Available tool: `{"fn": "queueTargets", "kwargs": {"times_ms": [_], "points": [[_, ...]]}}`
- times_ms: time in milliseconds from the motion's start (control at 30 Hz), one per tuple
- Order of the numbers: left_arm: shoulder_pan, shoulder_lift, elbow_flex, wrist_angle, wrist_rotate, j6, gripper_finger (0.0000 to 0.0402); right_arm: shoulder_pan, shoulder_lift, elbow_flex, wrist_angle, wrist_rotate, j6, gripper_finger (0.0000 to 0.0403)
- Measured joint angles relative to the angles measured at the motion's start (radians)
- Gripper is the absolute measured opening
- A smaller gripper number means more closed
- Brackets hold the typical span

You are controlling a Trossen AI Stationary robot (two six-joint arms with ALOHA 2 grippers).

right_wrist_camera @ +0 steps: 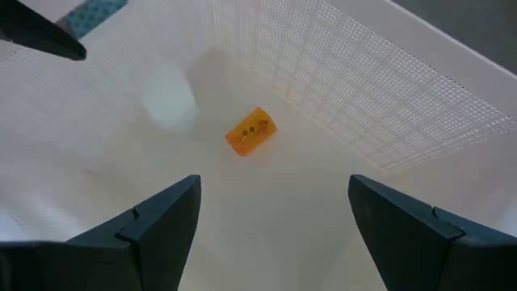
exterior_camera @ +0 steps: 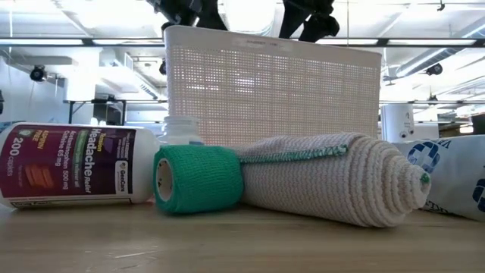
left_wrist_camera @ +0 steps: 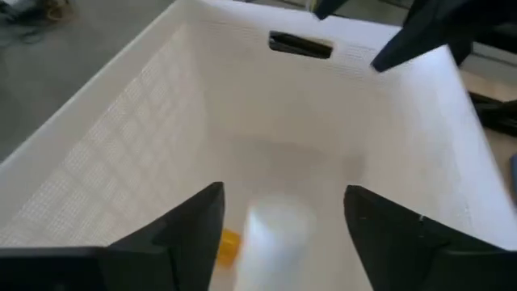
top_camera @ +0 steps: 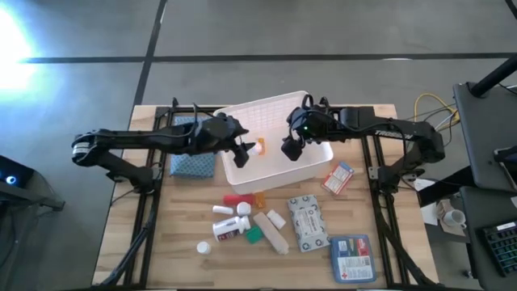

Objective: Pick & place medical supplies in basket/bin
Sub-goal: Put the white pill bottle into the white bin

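A: Starting at the left, what sits there?
B: A blue-grey folded cloth [top_camera: 192, 160] lies on the wooden table [top_camera: 161, 259], just beside the large white lattice-sided plastic basket [top_camera: 311, 168].
A: And the left gripper [top_camera: 241, 151]?
B: It hangs over the basket's left part, fingers spread with nothing between them. Below it a blurred white bottle [left_wrist_camera: 275, 234] and a small orange vial [right_wrist_camera: 250, 131] are in the basket; the vial lies on its side on the floor.
A: The right gripper [top_camera: 291, 145]?
B: Over the basket's middle, jaws wide apart and empty.
A: What is left on the table?
B: In front of the basket: a white headache-pill bottle [exterior_camera: 72, 167], a green bandage roll [exterior_camera: 198, 179], a cream knitted roll [exterior_camera: 333, 178], a grey packet [top_camera: 308, 223], a blue pouch [top_camera: 350, 258], and to the right a red-white-blue box [top_camera: 337, 178]
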Motion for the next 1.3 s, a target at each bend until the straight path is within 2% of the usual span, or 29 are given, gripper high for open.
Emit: {"fn": "queueTargets", "kwargs": {"times_ms": [133, 267, 367, 533, 667, 767, 967, 1167, 1300], "points": [[-0.011, -0.046, 0.019, -0.069, -0.01, 0.0, 0.0276, 0.0, -0.012, 0.0, -0.001, 0.016, -0.003, 0.0306], [-0.059, -0.118, 0.098, -0.317, 0.139, -0.021, 0.029, 0.0, -0.012, 0.003, 0.001, 0.027, -0.004, 0.0304], [-0.149, -0.17, 0.152, -0.523, 0.218, -0.148, 0.0291, 0.0, -0.012, 0.003, 0.004, 0.028, -0.007, 0.0305], [-0.363, -0.218, 0.174, -0.769, 0.212, -0.317, 0.0283, 0.006, -0.012, 0.004, 0.056, 0.101, 0.005, 0.0311], [-0.542, -0.243, 0.124, -0.795, 0.196, -0.506, 0.0265, 0.016, -0.012, 0.004, 0.132, 0.11, 0.005, 0.0313], [-0.659, -0.236, 0.078, -0.799, 0.186, -0.566, 0.0252, 0.038, -0.012, 0.005, 0.153, 0.11, 0.004, 0.0313], [-0.789, -0.215, -0.006, -0.816, 0.164, -0.688, 0.0235, 0.075, -0.012, 0.005, 0.081, 0.102, -0.009, 0.031], [-0.874, -0.205, -0.013, -0.787, 0.176, -0.73, 0.0234, 0.119, -0.019, 0.02, 0.006, -0.056, 0.224, 0.0297], [-0.957, -0.189, -0.015, -0.782, 0.161, -0.749, 0.0234, 0.188, -0.019, 0.022, -0.008, -0.111, 0.318, 0.0295]]}}
